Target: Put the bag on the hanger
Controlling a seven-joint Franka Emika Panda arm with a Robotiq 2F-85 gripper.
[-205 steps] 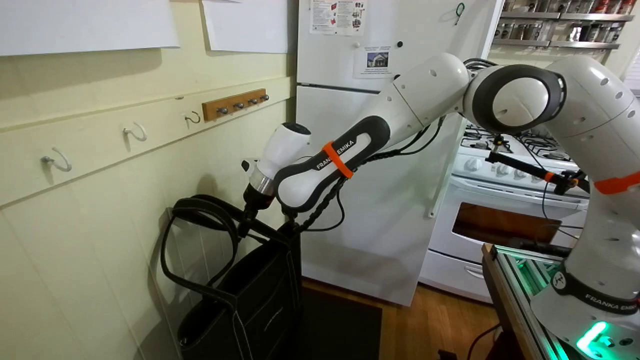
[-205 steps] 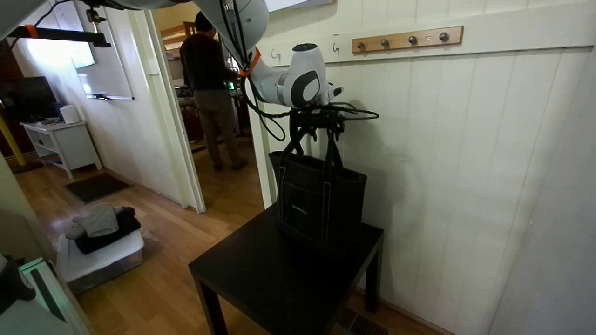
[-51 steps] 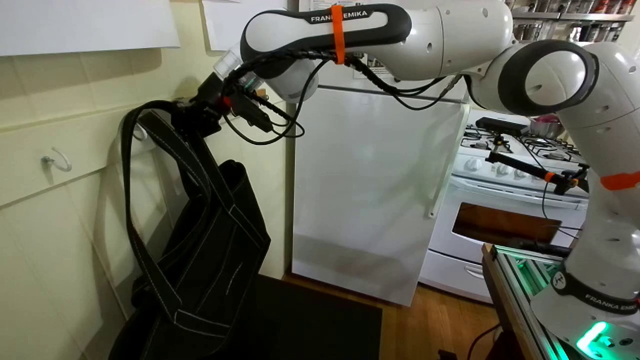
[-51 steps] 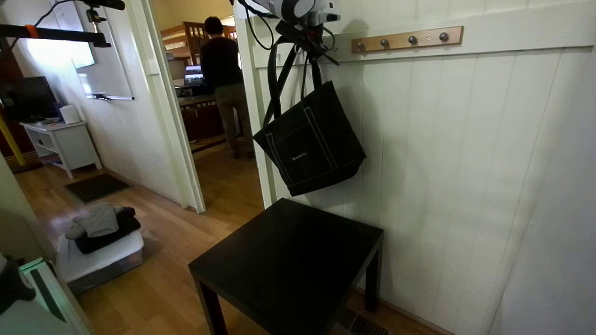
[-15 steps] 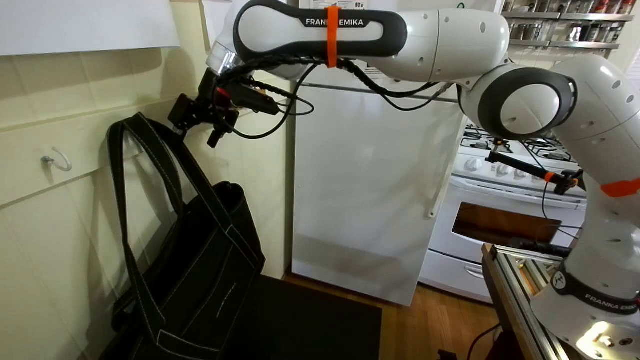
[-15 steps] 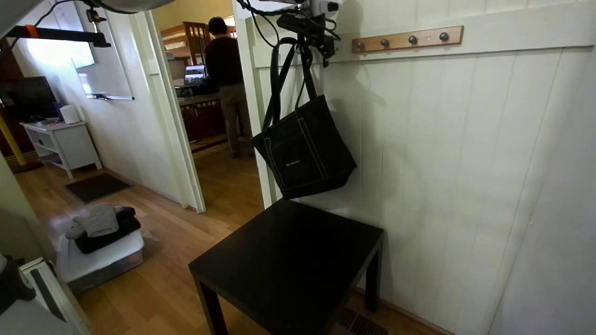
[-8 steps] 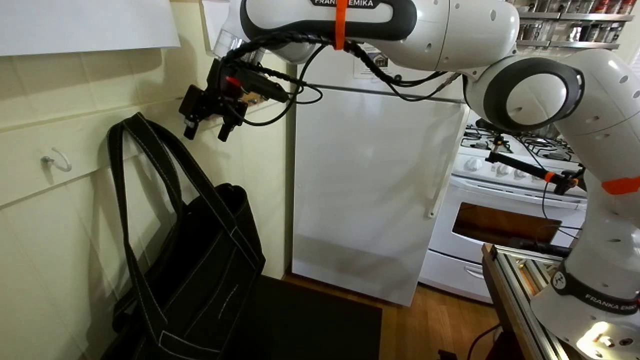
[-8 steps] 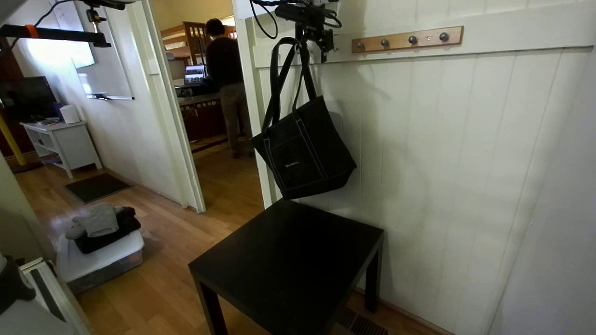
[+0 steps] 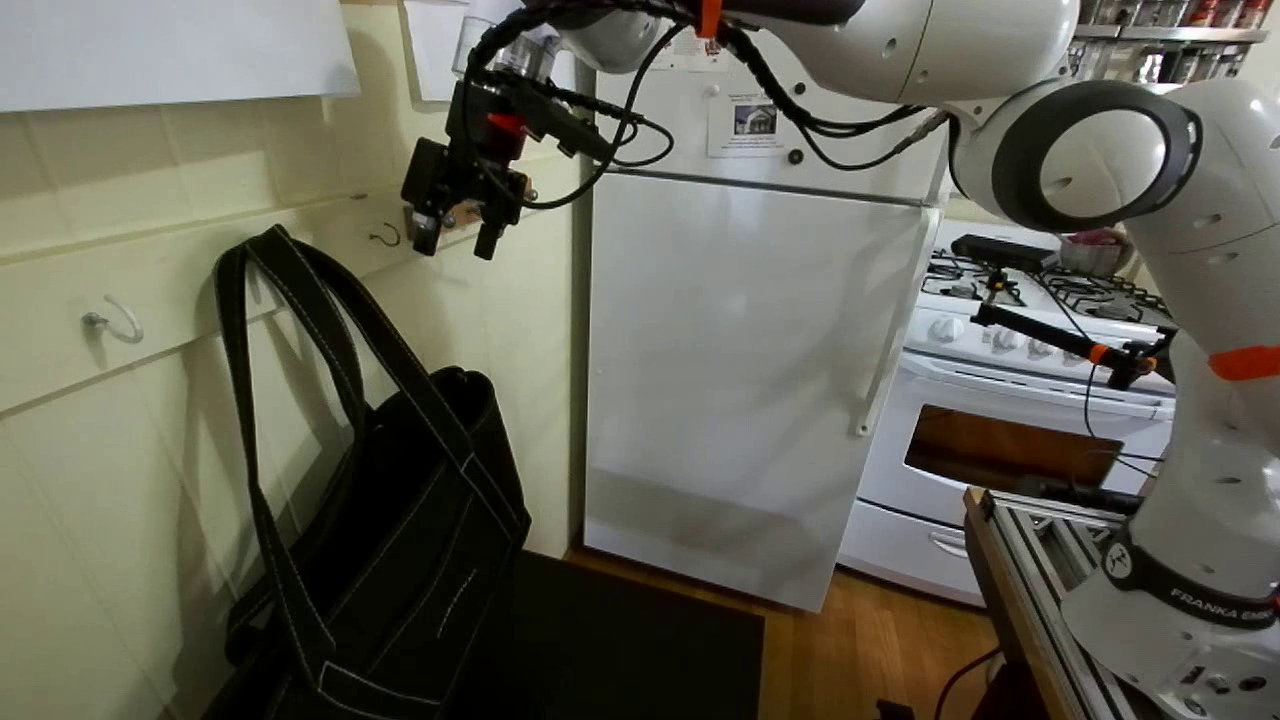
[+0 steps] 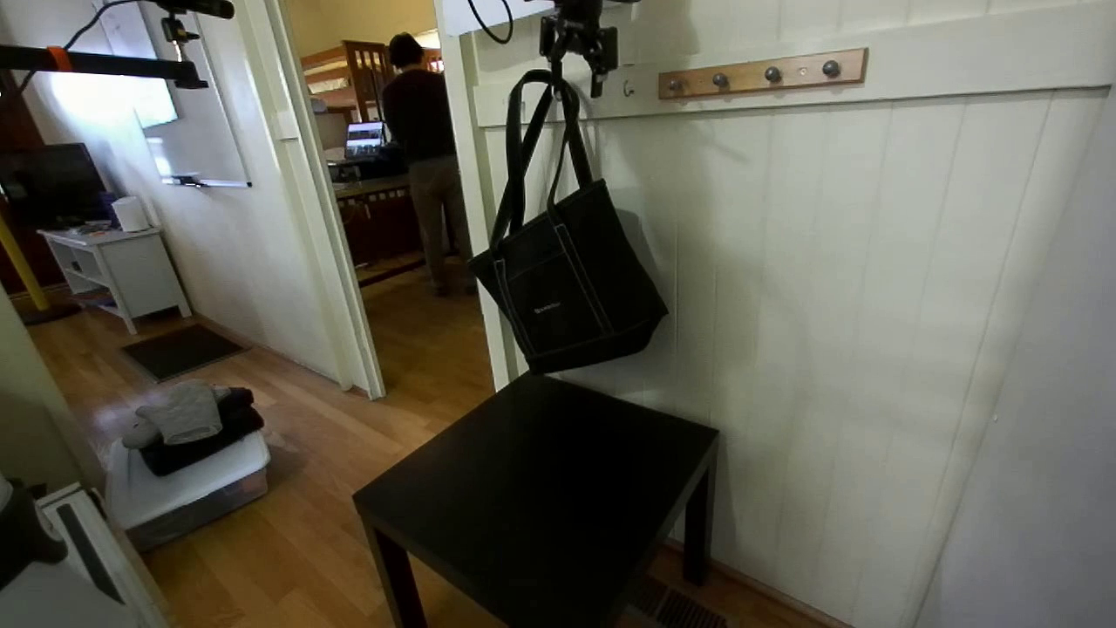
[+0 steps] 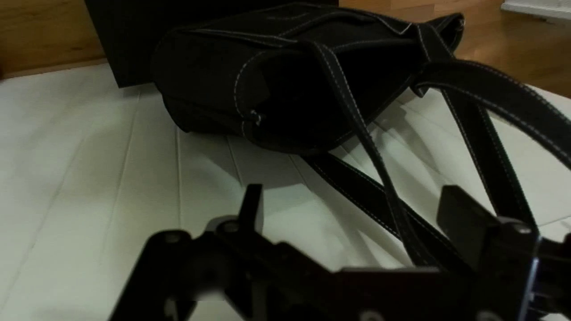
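The black tote bag (image 9: 400, 570) hangs tilted against the wall, its strap loops (image 9: 290, 270) up at the cream rail. It also shows in an exterior view (image 10: 575, 279) and in the wrist view (image 11: 209, 84). The white hook under the straps is hidden by them; a like white hook (image 9: 122, 322) on the rail is bare. My gripper (image 9: 456, 248) is open and empty, above and to the fridge side of the straps, apart from them. In the wrist view my fingers (image 11: 352, 196) are wide apart, with straps showing beyond and between them.
A brown peg strip (image 10: 763, 73) and a small dark hook (image 9: 385, 235) are on the rail near my gripper. A black table (image 10: 532, 497) stands under the bag; whether the bag touches it is unclear. A white fridge (image 9: 740, 380) stands beside the wall.
The bag went from the table up to the rail. My gripper opened, let go of the straps and moved up. The bag stays hanging, nearly still.
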